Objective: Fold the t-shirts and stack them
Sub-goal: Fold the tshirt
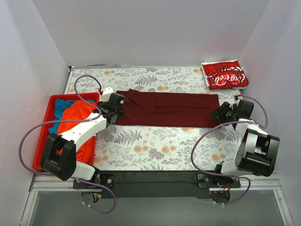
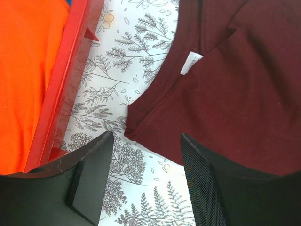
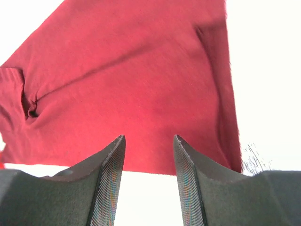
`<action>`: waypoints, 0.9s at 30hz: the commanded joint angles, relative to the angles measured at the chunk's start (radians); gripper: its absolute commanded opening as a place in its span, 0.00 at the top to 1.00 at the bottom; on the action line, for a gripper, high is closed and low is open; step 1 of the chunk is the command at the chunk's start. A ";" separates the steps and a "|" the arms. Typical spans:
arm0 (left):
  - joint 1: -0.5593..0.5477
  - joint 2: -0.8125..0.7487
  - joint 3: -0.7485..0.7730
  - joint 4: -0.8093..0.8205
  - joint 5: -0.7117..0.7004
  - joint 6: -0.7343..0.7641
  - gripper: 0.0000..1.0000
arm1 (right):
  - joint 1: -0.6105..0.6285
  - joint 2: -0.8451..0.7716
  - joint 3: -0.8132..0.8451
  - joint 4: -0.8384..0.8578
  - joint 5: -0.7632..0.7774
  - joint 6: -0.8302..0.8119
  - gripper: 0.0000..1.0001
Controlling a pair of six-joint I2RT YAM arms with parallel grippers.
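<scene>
A dark maroon t-shirt lies as a long folded band across the middle of the table. Its collar with a white label points to the left. My left gripper hovers open at that collar end, with the shirt's corner showing between its fingers, not gripped. At the shirt's right end, my right gripper stands open, its fingertips over the cloth's edge without pinching it. A folded red Coca-Cola t-shirt rests at the far right corner. Orange and blue t-shirts lie in the bin.
The red plastic bin stands at the table's left edge, its wall close beside my left gripper. A floral cloth covers the table. White walls close in the back and both sides. Purple cables loop off both arms.
</scene>
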 commanded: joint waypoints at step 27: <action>0.025 0.132 0.060 -0.057 0.074 -0.075 0.43 | -0.375 -0.109 -0.365 0.267 -0.227 0.144 0.50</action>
